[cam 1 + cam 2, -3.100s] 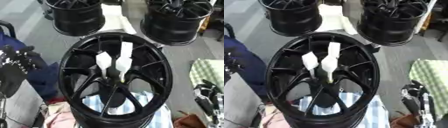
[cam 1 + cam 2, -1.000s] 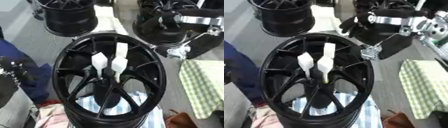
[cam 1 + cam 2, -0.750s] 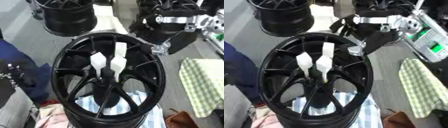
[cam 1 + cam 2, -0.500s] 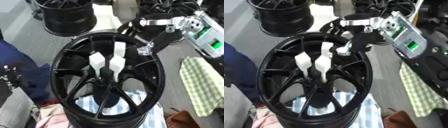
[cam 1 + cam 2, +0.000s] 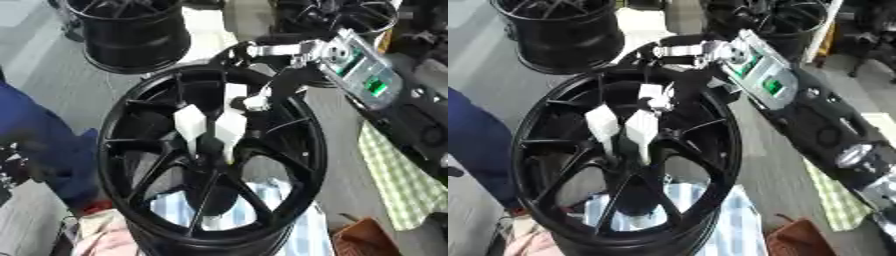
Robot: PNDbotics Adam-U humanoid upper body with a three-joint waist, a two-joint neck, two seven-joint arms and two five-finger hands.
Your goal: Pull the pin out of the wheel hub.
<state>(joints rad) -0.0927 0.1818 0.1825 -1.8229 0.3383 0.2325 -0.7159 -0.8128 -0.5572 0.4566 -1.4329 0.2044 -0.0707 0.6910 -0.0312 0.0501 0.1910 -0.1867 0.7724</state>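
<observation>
We see our right hand [image 5: 262,60] coming in from the upper right, over the far rim of the big black wheel hub [image 5: 210,160]. Our fingers [image 5: 258,102] point in toward the middle of the wheel, and their silvery parts stand out against the black spokes, but we cannot tell if they are curled or straight. Three white pins stick up from the middle of the wheel. The nearest one, the far pin [image 5: 234,95], stands just beside our fingertips, and we cannot tell if they touch it. A bit further from the fingers, toward us, stand the middle pin [image 5: 229,131] and the left pin [image 5: 190,124], side by side. Under the near side of the wheel, well away from the fingers, lies a striped blue and white cloth [image 5: 297,235]. Behind our hand stand two more black wheels [image 5: 131,30]. Under our arm lies a green checked cloth [image 5: 402,185]. Our left hand shows only in part, at the far left edge.
</observation>
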